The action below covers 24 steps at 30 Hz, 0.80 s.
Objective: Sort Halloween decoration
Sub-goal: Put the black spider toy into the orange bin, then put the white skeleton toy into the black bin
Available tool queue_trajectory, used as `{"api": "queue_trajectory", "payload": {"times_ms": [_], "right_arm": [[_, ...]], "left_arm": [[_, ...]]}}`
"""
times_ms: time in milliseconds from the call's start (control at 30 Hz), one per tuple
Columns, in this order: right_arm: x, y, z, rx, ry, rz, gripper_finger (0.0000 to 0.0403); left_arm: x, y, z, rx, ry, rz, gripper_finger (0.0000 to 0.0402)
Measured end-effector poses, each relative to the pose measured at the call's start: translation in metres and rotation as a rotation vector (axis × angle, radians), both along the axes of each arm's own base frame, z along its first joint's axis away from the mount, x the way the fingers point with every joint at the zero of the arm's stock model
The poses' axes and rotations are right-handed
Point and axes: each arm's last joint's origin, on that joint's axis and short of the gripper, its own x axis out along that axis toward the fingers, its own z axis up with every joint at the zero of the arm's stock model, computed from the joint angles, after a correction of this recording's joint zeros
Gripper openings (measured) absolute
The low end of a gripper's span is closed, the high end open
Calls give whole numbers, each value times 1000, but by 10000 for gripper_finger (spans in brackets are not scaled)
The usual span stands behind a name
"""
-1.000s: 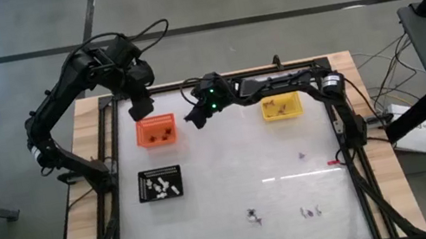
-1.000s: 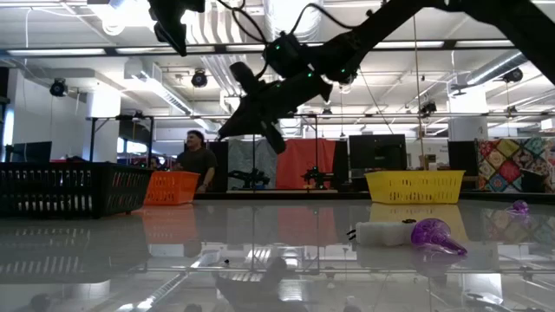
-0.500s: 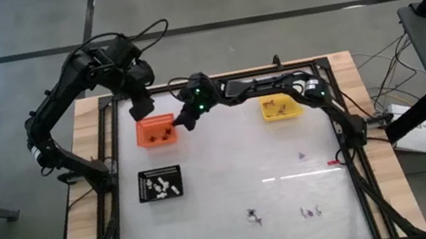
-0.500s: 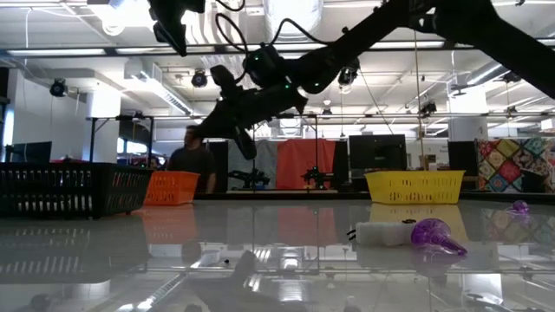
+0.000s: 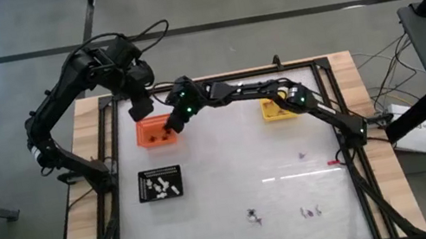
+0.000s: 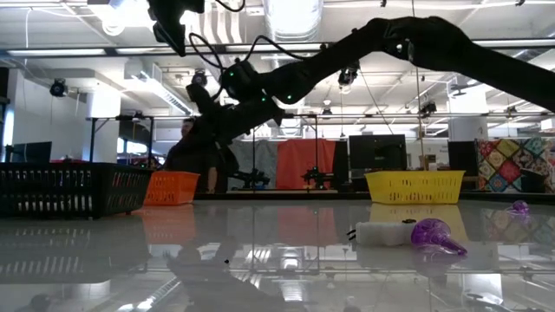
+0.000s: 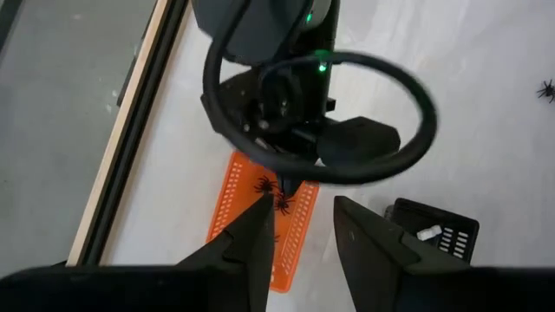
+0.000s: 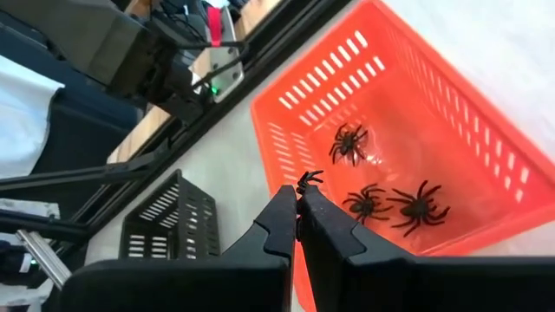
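While the left gripper (image 5: 141, 108) hangs with fingers parted just behind the orange tray (image 5: 155, 132), the right gripper (image 8: 297, 211) is clenched on a small black spider (image 8: 307, 180) above that tray's rim; three more spiders (image 8: 381, 201) lie inside.

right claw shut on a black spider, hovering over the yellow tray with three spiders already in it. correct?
Not quite: the tray is orange, not yellow. The right wrist view shows the right claw shut on a black spider above the orange tray, with three spiders already lying inside. In the high view the yellow tray sits farther along the back edge, away from that claw.
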Motion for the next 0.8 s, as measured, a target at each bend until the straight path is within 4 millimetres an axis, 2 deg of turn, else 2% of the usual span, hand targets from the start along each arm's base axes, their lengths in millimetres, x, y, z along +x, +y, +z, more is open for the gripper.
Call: {"api": "queue_trajectory", "payload": {"times_ms": [233, 633, 800], "right_arm": [[3, 2, -5, 3, 12, 2, 16], [3, 0, -4, -14, 12, -22, 98], [-4, -3, 9, -7, 34, -20, 109]], "left_arm": [[-1, -1, -1, -9, 12, 0, 103], [-2, -2, -1, -30, 23, 25, 103], [-2, -2, -1, -33, 25, 29, 103]]}}
